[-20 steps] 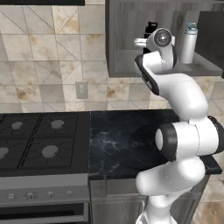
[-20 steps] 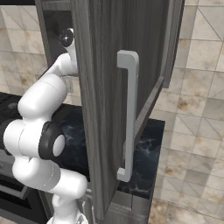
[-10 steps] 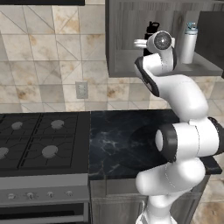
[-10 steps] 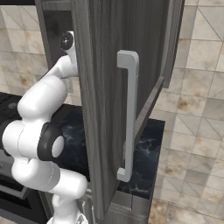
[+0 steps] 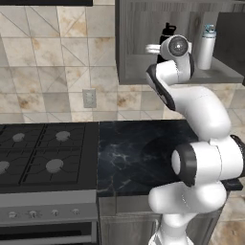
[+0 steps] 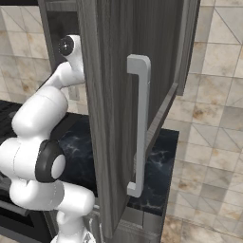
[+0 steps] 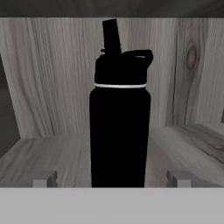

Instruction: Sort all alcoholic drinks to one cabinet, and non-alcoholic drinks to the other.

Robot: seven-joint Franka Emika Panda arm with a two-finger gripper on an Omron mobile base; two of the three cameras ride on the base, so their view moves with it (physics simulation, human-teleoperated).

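1. Landmark: the open wall cabinet [image 5: 143,43], dark grey wood grain, above the dark marble surface [image 5: 129,158]. All positions below are given relative to it.
2. The black bottle [image 7: 119,118] stands upright on the cabinet shelf [image 7: 48,157], close to the back wall. In the left base view its cap [image 5: 167,29] shows just above the robot's wrist.
3. The white bottle with the teal lid [image 5: 207,47] stands upright on the same shelf, toward the cabinet's right side and apart from the black bottle.
4. Gripper [image 7: 111,178] state: spread wide. The two fingertips [image 7: 43,178] flank the base of the black bottle with a visible gap on each side; nothing is pinched.
5. Judged step: release of the black bottle inside the cabinet done, with withdrawal under way.
6. Recommended execution:
   - Keep the gripper fully spread until the fingertips are clear of the bottle.
   - Retract straight back along the gripper's own axis, out through the cabinet front. Any sideways drift would bring a fingertip against the bottle's wall and could tip it.
   - Avoid lifting within the cabinet; the headroom above the bottle's spout cannot be judged.
7. The cabinet door [image 6: 118,95], with its pale bar handle [image 6: 140,123], stands open at the cabinet's right; route the arm clear of its edge.
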